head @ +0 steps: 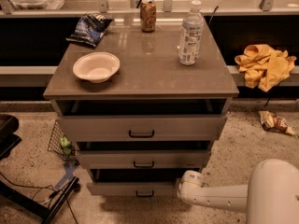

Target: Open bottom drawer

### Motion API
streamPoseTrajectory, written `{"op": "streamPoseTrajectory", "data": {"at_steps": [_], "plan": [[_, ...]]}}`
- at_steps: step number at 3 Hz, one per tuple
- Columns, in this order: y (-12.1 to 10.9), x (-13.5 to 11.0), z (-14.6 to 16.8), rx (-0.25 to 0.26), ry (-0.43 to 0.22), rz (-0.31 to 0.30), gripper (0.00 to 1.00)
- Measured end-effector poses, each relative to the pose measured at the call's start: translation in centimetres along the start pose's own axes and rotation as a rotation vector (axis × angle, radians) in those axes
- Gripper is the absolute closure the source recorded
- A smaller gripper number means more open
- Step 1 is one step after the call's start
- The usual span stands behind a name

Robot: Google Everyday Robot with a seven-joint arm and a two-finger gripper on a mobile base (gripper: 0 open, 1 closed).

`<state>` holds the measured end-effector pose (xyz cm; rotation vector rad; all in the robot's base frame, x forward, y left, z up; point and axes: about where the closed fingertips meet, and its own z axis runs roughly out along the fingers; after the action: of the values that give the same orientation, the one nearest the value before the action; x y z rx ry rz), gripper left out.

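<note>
1. Low and left of centre, the bottom drawer (pixel 126 189) is the lowest of three in the cabinet. Its front stands slightly out, with a black bar handle at mid-front.
2. On the worktop (pixel 140 73) above stand a can (pixel 148 15) and a water bottle (pixel 190 34); I can read neither label.
3. At lower right, my pincer (pixel 187 189) sits at the drawer's right end. I cannot tell whether it is open or closed.
4. I judge a straight, level outward pull best, with no sideways drag.
</note>
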<state>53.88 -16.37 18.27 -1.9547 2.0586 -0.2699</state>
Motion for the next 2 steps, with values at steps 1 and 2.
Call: {"op": "streamPoseTrajectory", "data": {"at_steps": [1, 2], "plan": [[0.0, 0.0, 0.0, 0.0, 0.0, 0.0, 1.0], [0.12, -0.05, 0.03, -0.009, 0.003, -0.003, 1.0]]}}
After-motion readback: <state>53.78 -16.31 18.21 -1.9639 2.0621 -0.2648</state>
